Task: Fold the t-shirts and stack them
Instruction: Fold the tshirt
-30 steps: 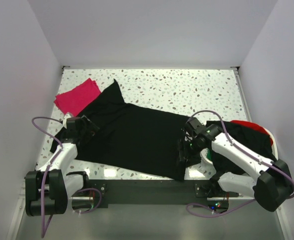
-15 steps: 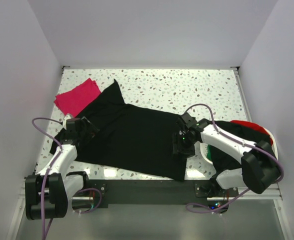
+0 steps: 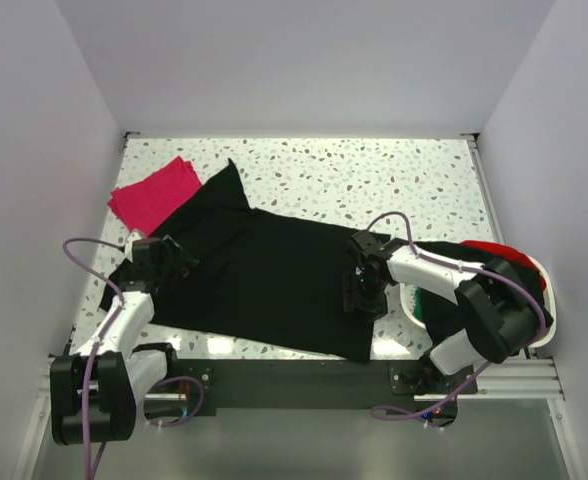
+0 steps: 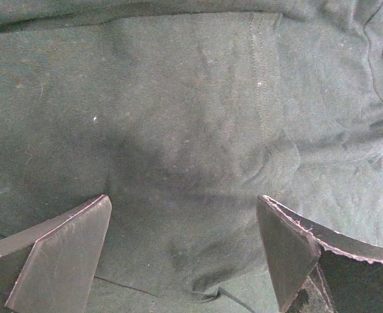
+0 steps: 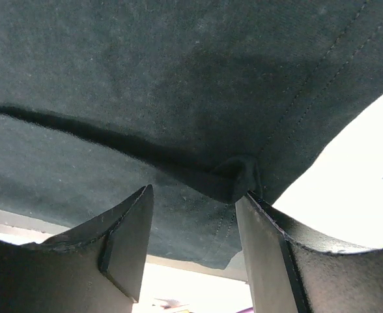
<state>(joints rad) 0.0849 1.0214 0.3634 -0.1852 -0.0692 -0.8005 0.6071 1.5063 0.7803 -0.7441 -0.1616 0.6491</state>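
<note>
Black t-shirt (image 3: pixel 264 280): spread flat across the middle of the speckled tabletop (image 3: pixel 374 180), slanting from the far left to the near right, with one sleeve poking toward the far side.
Pink t-shirt (image 3: pixel 154 192): folded to a small rectangle at the far left, just beside the black t-shirt's far-left sleeve.
Left tool (image 3: pixel 162 260): low over the left end of the black t-shirt, with its jaws spread as wide as they go. Only flat cloth and a stitched seam lie under the gap, and it has hold of nothing.
Right tool (image 3: pixel 362 290): down on the right part of the black t-shirt, close to its edge, with bare tabletop just beyond. The jaws stand partly apart. A small raised fold (image 5: pixel 240 173) of the cloth sits at the gap, touching the tip of one of the fingers (image 5: pixel 269 261), but it is not clamped.
White basket (image 3: pixel 546 285): at the right edge, beside the right arm. It holds a dark heap (image 3: pixel 479 275), with red cloth (image 3: pixel 494 248) showing on its far side.
</note>
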